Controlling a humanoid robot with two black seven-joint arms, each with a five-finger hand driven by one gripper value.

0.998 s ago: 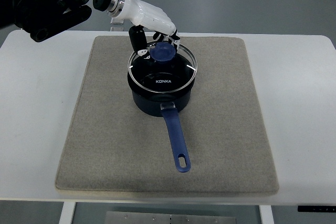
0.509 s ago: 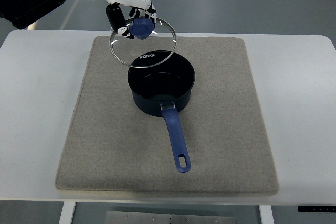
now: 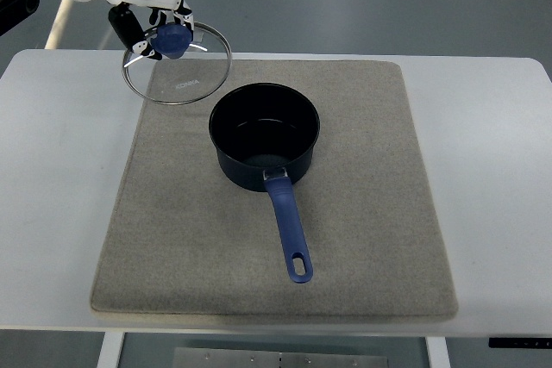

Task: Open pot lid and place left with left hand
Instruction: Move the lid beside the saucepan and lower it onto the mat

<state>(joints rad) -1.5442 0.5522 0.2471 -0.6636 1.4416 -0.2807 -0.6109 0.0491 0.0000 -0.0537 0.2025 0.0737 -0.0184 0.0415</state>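
Observation:
A dark blue saucepan stands uncovered on the grey mat, its blue handle pointing toward the near edge. Up at the far left, my left hand is shut on the blue knob of the glass lid. The lid hangs tilted in the air over the mat's far left corner, clear of the pot. My right arm does not show.
The mat lies on a white table, with bare tabletop left of the mat and right of it. Grey floor lies beyond the table's far edge.
My left hand lifted the lid off the pot and carried it up and to the left; the pot now stands open and has not shifted.

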